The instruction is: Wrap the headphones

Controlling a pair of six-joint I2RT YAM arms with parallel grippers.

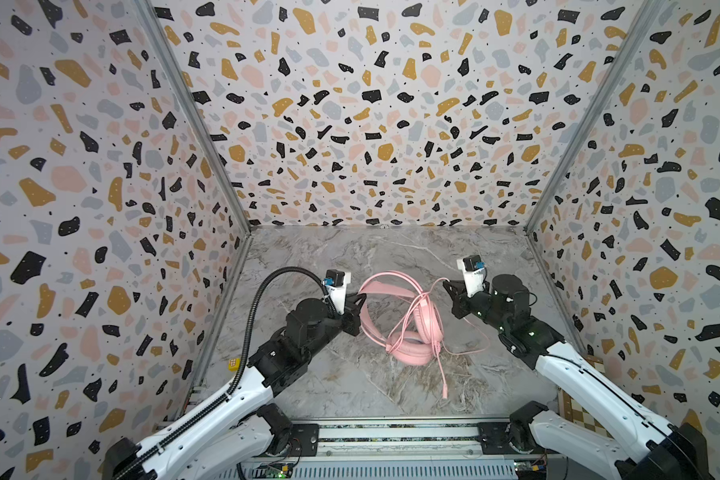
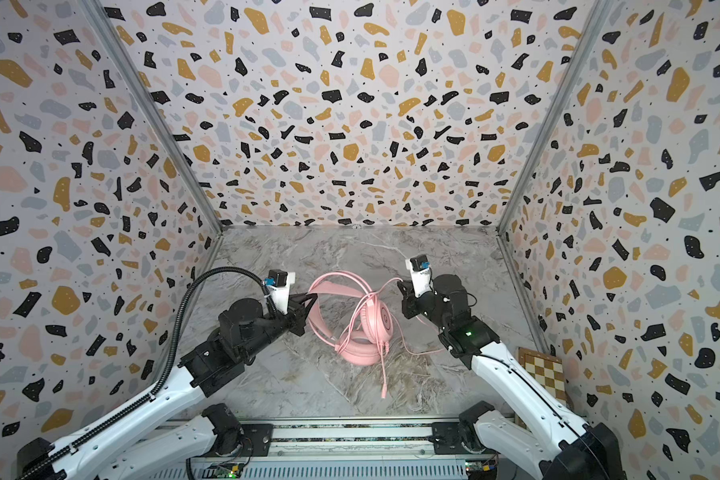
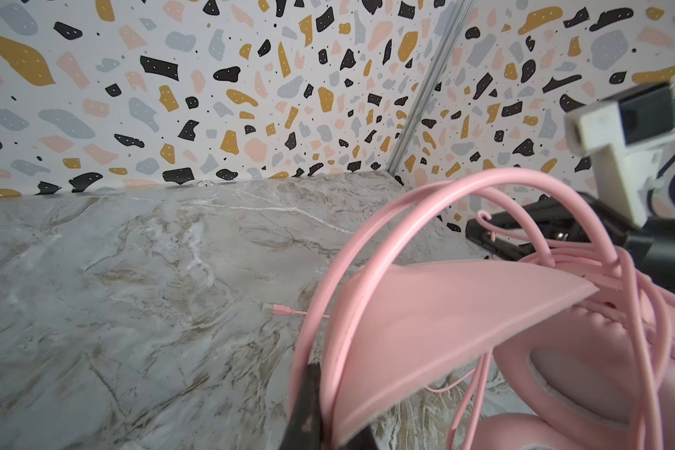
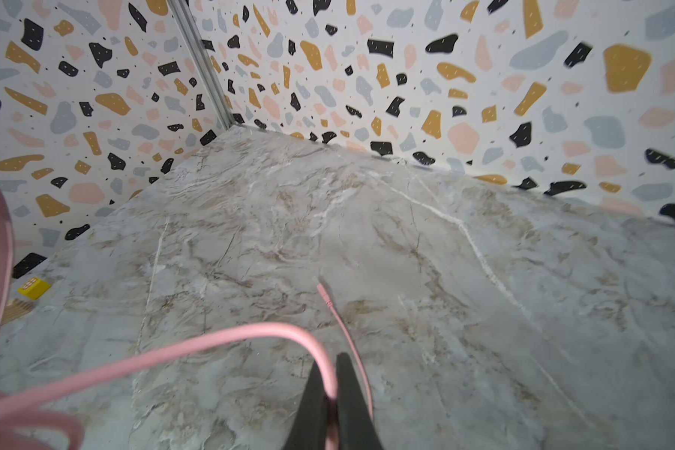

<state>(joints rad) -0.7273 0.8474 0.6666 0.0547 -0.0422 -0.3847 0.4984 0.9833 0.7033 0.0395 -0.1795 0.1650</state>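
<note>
The pink headphones (image 1: 410,353) (image 2: 360,353) hang in the air over mid-table in both top views, one earcup flat and one on edge, with cable looped over them. My left gripper (image 1: 360,298) (image 2: 312,297) (image 3: 328,409) is shut on a thin wire of the headband (image 3: 367,249), at the headphones' left side. My right gripper (image 1: 447,284) (image 2: 400,286) (image 4: 331,374) is shut on the thin pink cable (image 4: 211,343), to the right of the headphones and above the table. The cable's plug (image 1: 444,392) (image 2: 384,392) (image 4: 322,290) hangs in the air near the front.
Patterned walls close in the marble table (image 1: 329,386) on three sides. A small yellow block (image 1: 233,363) (image 4: 34,287) sits at the left edge. A checkered board (image 2: 543,374) lies at the front right corner. The arms' base rail (image 1: 391,436) runs along the front.
</note>
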